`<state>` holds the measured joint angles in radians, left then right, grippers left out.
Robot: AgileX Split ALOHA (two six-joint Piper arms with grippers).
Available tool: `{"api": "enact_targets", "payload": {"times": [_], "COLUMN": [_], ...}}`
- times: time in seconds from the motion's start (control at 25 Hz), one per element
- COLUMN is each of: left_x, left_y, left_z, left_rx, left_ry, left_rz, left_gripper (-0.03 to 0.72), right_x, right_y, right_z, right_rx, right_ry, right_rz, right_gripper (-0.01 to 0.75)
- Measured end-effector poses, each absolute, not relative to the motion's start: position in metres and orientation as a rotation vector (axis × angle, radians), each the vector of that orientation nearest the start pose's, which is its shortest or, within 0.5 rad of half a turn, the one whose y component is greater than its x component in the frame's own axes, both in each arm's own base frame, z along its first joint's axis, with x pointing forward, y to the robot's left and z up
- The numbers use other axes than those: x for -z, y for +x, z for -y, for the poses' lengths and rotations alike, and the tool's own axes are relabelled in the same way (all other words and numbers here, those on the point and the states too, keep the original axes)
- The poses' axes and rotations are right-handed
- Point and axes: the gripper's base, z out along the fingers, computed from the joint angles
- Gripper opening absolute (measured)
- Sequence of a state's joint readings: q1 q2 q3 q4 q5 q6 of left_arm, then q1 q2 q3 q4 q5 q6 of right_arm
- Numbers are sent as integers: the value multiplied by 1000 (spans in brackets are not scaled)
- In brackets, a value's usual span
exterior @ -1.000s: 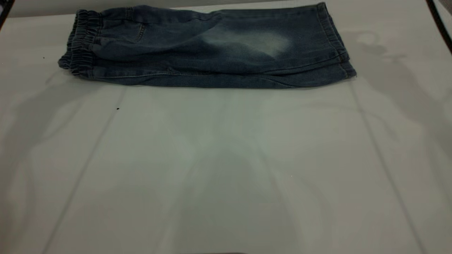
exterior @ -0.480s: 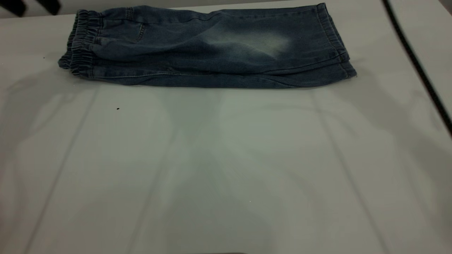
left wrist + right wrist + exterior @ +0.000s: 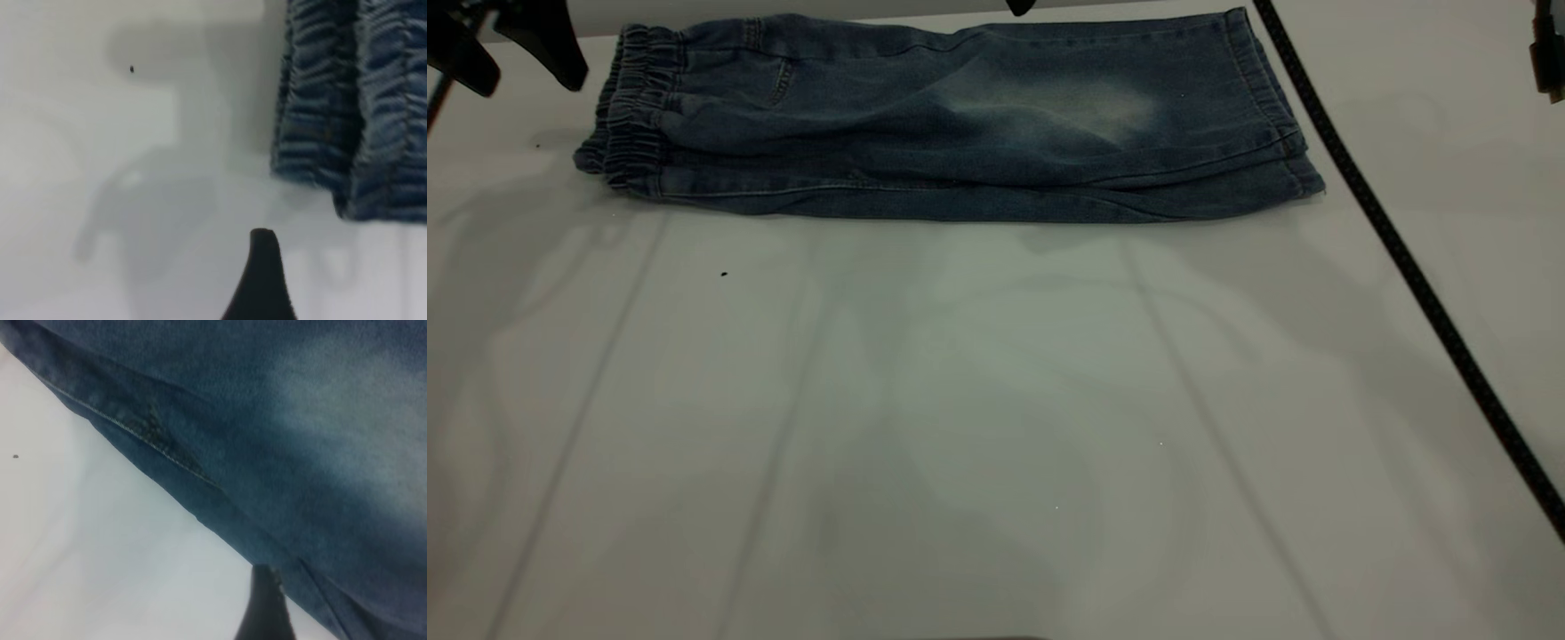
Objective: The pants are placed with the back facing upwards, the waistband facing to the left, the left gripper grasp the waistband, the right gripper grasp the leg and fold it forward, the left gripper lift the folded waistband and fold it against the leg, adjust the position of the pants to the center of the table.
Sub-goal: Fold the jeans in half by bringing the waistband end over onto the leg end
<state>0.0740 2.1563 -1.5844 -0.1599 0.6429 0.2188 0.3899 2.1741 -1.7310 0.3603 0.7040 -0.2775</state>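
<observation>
Exterior view: white table (image 3: 996, 427), bare at 6 o'clock; a black cable (image 3: 1405, 267) crosses at 3 o'clock. Folded pants (image 3: 951, 124) lie at 12 o'clock, waistband (image 3: 627, 107) at 10 o'clock beside the left gripper (image 3: 511, 53), fingers spread, empty. Right gripper's (image 3: 267, 607) finger state: cannot tell.

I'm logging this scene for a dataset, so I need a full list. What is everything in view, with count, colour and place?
pants: one, faded blue denim, folded lengthwise, far part of the table
waistband: one, darker blue, ruffled, at the pants' left end
table: one, white, under everything
cables: three, black, one running across the right side, one at the left edge, one hanging end at top right
left gripper: black, open, above the table just left of the waistband
right gripper: black, only a tip showing above the pants' far edge
</observation>
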Motion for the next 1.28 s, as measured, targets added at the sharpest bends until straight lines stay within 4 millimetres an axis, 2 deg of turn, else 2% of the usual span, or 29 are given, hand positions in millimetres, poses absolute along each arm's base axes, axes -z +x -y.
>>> {"api": "enact_targets", "payload": {"times": [0.24, 0.68, 0.84, 0.96, 1.04, 1.16, 1.28], "left_x": [-142, -99, -85, -78, -77, -79, -80], "left_y": [469, 492, 496, 497, 498, 499, 500], "left_z": [-26, -22, -22, -23, -23, -23, -22], "left_rx": [88, 189, 188, 187, 187, 184, 180], "left_ry": [1, -89, -95, -106, -110, -105, -106], "left_rz": [-2618, -2621, -2623, -2621, -2616, -2604, -2590], "left_gripper": [540, 540, 540, 533, 503, 385, 173], "right_x": [-191, -196, -200, -194, -183, -161, -137], "right_y": [437, 442, 445, 446, 448, 451, 457], "right_z": [-202, -206, -216, -231, -240, -249, -253], "right_rx": [-442, -479, -539, -597, -618, -635, -628], "right_ry": [-585, -568, -562, -563, -574, -560, -509], "right_rz": [-2551, -2465, -2363, -2297, -2266, -2240, -2227], "right_gripper": [467, 467, 467, 467, 467, 467, 467]}}
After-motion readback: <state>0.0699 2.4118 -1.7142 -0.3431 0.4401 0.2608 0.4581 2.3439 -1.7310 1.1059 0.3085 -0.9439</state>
